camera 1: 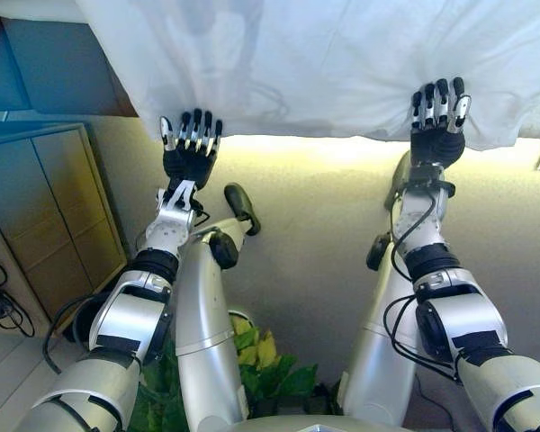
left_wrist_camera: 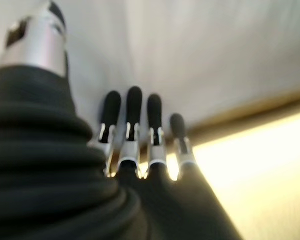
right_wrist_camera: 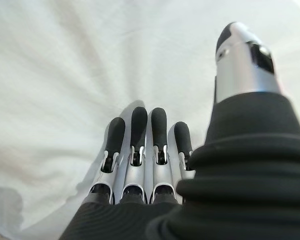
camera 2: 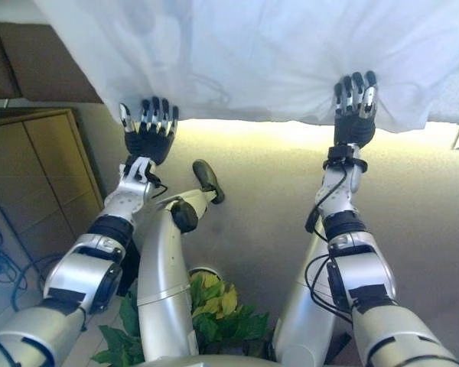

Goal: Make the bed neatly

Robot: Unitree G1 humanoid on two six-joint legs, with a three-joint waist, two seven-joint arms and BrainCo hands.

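Left hand (camera 1: 189, 148): upper left of frame, fingers straight, spread flat on sheet edge.
Right hand (camera 1: 438, 121): upper right, fingers straight, close together, flat on sheet.
White sheet (camera 1: 324, 63): fills top of frame, wrinkled, lower edge at both hands.
Wooden cabinet (camera 1: 45, 216): left side.

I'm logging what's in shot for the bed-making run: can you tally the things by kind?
White bed sheet: 1
Robot hands resting on its near edge, left hand and right hand: 2
Wooden cabinet: 1
Green leafy plant: 1
Total: 5
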